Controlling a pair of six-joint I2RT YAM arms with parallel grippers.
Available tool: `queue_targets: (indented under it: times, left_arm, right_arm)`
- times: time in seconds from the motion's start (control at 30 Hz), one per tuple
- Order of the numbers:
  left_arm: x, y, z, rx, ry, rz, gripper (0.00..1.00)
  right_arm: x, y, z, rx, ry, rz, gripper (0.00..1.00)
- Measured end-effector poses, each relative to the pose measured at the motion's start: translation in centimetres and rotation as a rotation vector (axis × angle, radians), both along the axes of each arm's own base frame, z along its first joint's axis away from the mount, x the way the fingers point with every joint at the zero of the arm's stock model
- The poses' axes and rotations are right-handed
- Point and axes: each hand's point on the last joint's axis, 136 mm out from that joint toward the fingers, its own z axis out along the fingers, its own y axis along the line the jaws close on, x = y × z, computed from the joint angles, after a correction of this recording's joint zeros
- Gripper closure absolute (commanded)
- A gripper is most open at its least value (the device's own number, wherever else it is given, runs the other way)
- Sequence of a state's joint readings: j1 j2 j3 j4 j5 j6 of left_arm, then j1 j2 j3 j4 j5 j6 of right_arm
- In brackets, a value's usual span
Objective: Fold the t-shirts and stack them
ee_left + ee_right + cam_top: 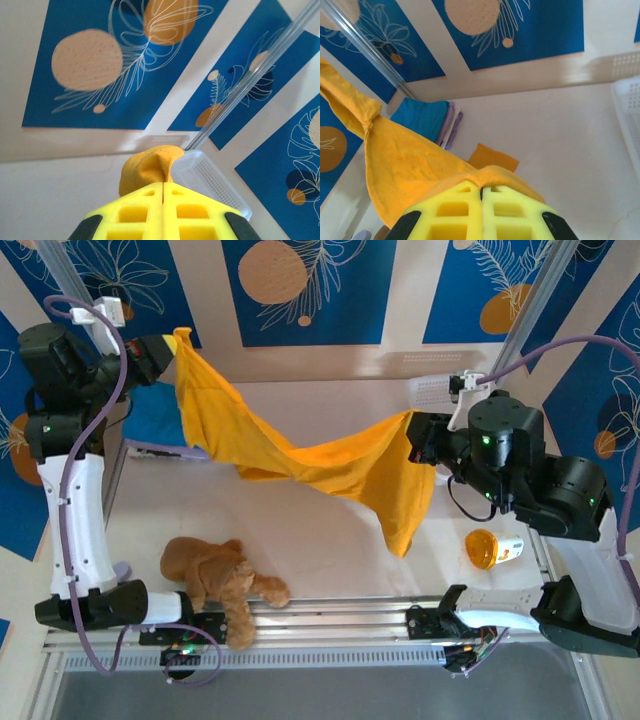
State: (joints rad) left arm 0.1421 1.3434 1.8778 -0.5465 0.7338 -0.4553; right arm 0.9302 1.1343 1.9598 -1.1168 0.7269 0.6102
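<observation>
Left pincer (172,348) clamped on one end of the mustard-orange t-shirt (310,462), right pincer (416,436) clamped on the other end, cloth slung between them above the table (330,565), folded blue t-shirt (155,418) beside the left pincer

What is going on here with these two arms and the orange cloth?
The two arms hold the mustard-orange t-shirt in the air, stretched between them over the table. The left gripper is shut on one end, the right gripper on the other. The blue t-shirt and the lilac t-shirt lie folded at the far left. The orange one is not yet folded.
</observation>
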Motion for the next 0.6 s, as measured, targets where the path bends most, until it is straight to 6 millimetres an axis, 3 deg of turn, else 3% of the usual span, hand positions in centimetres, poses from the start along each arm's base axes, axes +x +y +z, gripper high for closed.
queue_targets:
  times: [0.3,0.6]
  left_arm:
    - [-3.6,0.6,4.2,0.036,-0.127,0.087,1.00]
    - [-7.9,1.1,7.7,0.061,-0.233,0.165,1.00]
  right_arm:
    - [-2.1,-2.9,3.1,0.022,-0.122,-0.005,1.00]
    - [-4.2,-6.3,4.5,0.092,-0.171,-0.015,1.00]
